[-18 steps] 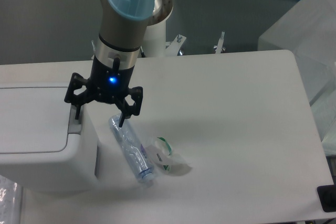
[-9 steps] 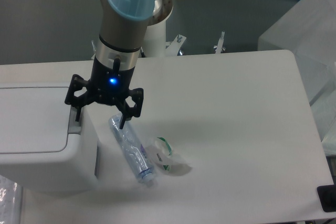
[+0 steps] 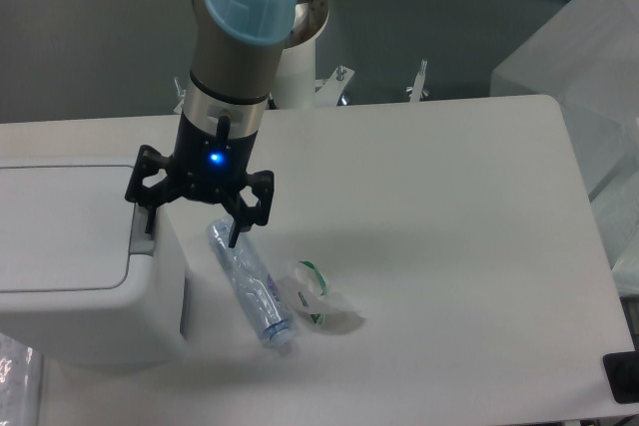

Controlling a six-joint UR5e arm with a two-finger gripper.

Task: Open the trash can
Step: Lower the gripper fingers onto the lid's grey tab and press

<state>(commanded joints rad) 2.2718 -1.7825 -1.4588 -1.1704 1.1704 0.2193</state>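
The single fixed camera looks down on a white table (image 3: 449,207). The trash can (image 3: 70,266) sits at the near left corner, a large boxy white plastic bin with rounded corners and a flat white lid that lies closed. A grey rectangular push tab (image 3: 143,242) sits at the lid's right edge. The bin's left side is cut off by the frame.

The gripper (image 3: 191,231) hangs over the bin's right edge with its two black fingers spread wide and nothing between them. The left fingertip is just over the tab; whether it touches cannot be told. A blue light glows on the gripper body.

Just right of the bin lies a crushed clear plastic bottle (image 3: 250,286), and beside that a crumpled clear wrapper (image 3: 319,303) with green print. The arm's upper links run out of the top of the frame.
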